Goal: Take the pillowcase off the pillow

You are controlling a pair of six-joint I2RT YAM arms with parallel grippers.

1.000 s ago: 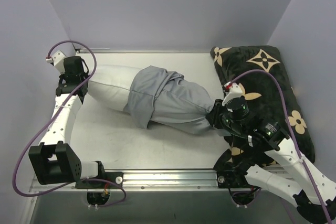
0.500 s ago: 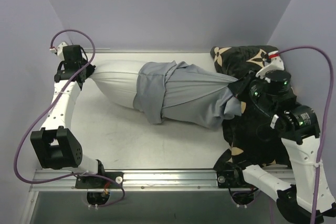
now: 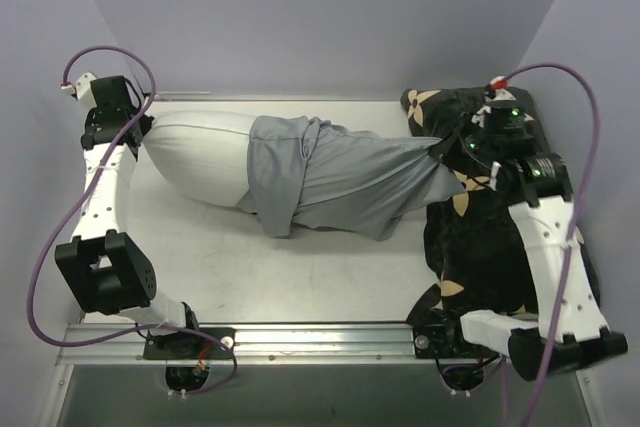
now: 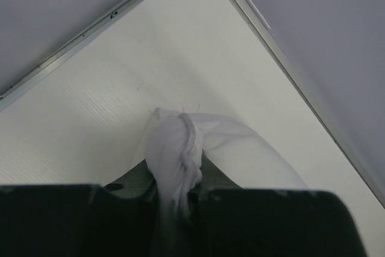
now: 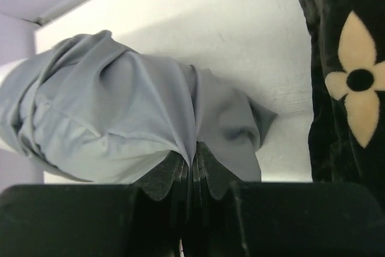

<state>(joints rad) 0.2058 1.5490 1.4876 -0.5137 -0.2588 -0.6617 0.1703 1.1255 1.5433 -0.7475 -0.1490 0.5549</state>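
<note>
While L gripper (image 4: 178, 192) pinches pillow (image 3: 196, 162) corner, R gripper (image 5: 190, 180) tight on pillowcase (image 3: 345, 179) end.

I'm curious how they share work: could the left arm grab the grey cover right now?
Probably not: its tool is clamped on a corner of the pillow, apart from the cover.

Quick headcount: one white pillow (image 3: 195, 157), one grey pillowcase (image 3: 340, 182), one black cushion (image 3: 480, 247) with tan flowers, all on one table (image 3: 300, 267). Two robot arms, the left arm (image 3: 105, 192) and the right arm (image 3: 548, 247). Two purple cables (image 3: 548, 65), one per arm.
</note>
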